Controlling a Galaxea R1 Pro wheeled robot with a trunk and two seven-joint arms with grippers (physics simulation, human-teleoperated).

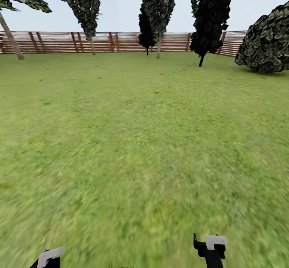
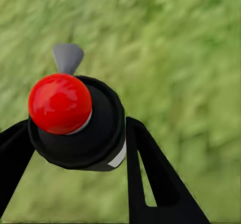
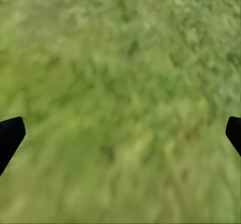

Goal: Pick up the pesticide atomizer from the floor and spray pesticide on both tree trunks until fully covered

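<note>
A: Across the lawn point(image 1: 144, 139), what stands at the far edge?

B: A brown slat fence point(image 1: 52, 42) runs along the back. In front of it, tall narrow dark-leaved trees stand at about eleven o'clock point(image 1: 82, 3), twelve o'clock point(image 1: 158, 3) and one o'clock point(image 1: 210, 15), with a round bush point(image 1: 267, 43) at two o'clock. A leaning pale trunk point(image 1: 11, 37) shows at ten o'clock. The grass between them and the robot is bare green.

A: And the atomizer?

B: It is in the left gripper point(image 2: 75, 133). In the left wrist view the pesticide atomizer point(image 2: 80, 128) shows as a black rounded body with a shiny red knob and a grey nozzle sticking out past it, above blurred grass. The black fingers point(image 2: 150, 179) press against it on either side, so the left gripper is clamped on it.

A: In the head view?

B: The left gripper's white-and-black tip point(image 1: 48, 258) sits at seven o'clock, the right gripper point(image 1: 210, 248) at five o'clock.

A: The right one's state?

B: In its wrist view the right gripper's fingertips point(image 3: 10, 136) stand far apart at opposite edges, nothing between them but grass: spread wide and unloaded.
</note>
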